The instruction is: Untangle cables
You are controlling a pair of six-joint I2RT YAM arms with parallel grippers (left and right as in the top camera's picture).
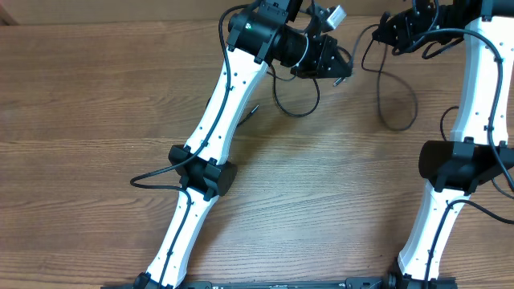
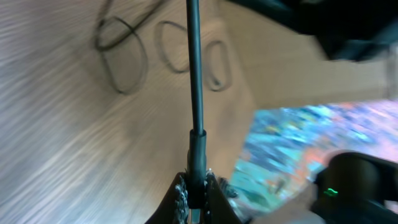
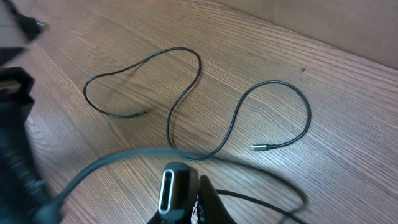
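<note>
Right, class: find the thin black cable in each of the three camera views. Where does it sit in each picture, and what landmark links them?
Overhead: the cable loops on the table near the top, just right of centre.
Left wrist: one strand runs straight up the middle; blurred loops lie upper left.
Right wrist: it snakes across the middle, both plugs loose.
Whether these are the same strand is unclear.
Shared landmark: the wood-grain table.

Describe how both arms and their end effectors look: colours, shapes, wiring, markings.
The left arm and right arm have slim white links dotted with small dark dots, joined by bulky black joint housings. Thick black wires loop out beside the joints. The left end effector and right end effector are black; a green light glows near the right arm's wrist.
</note>
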